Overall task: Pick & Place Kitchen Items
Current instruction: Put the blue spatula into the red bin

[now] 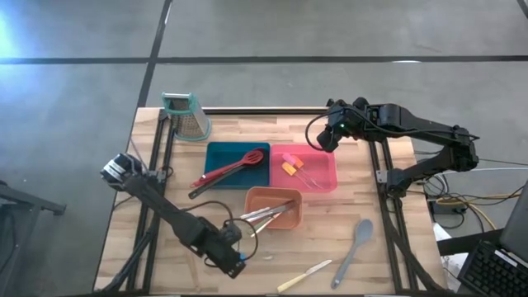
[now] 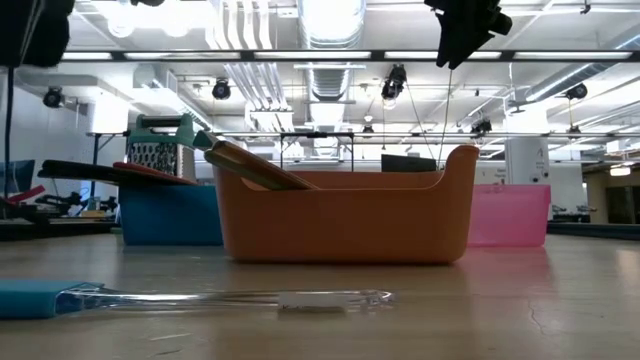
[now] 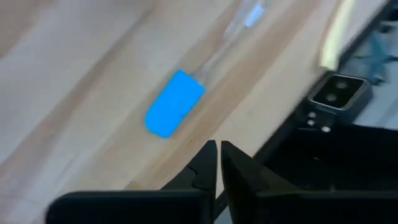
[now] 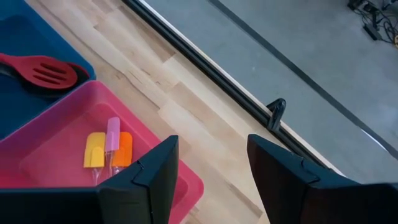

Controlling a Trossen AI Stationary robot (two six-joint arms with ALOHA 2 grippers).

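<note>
Three rectangular trays sit mid-worktop: the blue tray point(image 1: 216, 154) holds a red slotted spoon point(image 1: 244, 160) and a black-handled utensil point(image 1: 216, 181), the pink tray point(image 1: 327, 172) holds small yellow, pink and orange spatulas point(image 4: 107, 148), and the orange tray point(image 1: 262, 218) holds metal knives point(image 1: 269, 213). Near the front edge lie a blue-headed clear-handled spatula point(image 3: 175, 111), a grey spoon point(image 1: 353, 249) and a pale-yellow-handled knife point(image 1: 304, 275). The left gripper point(image 3: 217, 163), jaws pressed together and empty, hovers just beside the blue-headed spatula. The right gripper point(image 4: 210, 163), jaws spread, hangs above the pink tray's back corner. A metal box grater with teal top point(image 1: 186, 115) stands at the back-left corner.
</note>
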